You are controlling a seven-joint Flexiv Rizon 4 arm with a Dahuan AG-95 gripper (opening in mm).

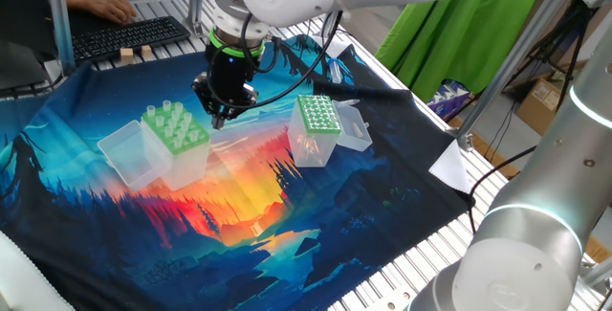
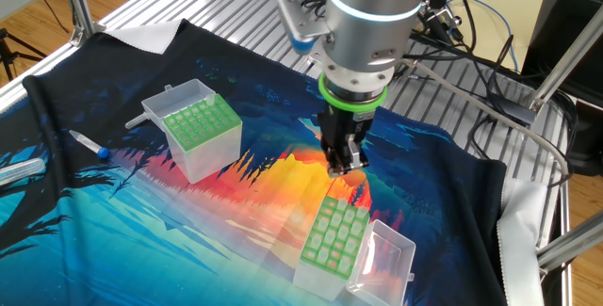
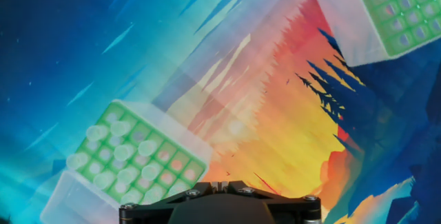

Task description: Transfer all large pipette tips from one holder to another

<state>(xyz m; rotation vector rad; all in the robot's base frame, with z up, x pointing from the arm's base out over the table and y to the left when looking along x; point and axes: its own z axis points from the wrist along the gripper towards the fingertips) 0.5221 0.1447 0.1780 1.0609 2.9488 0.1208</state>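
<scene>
Over the middle of the printed cloth (image 1: pixel 287 225), the gripper (image 1: pixel 221 112) hangs with jaws together, empty, just beside the wide-holed holder (image 1: pixel 177 129) still carrying the large pipette tips (image 1: pixel 168 112). The finely dotted holder (image 1: pixel 318 118) stands well apart. Part the jaws, centre above one tip, then descend straight.

Spread over the slatted metal table (image 1: pixel 421 254): printed cloth (image 1: pixel 239 215) of blue forest and orange sunset. Beyond it, black keyboard (image 1: pixel 129 35), green fabric backdrop (image 1: pixel 459 33); on the cloth, small blue-capped tube (image 2: pixel 89 144).
</scene>
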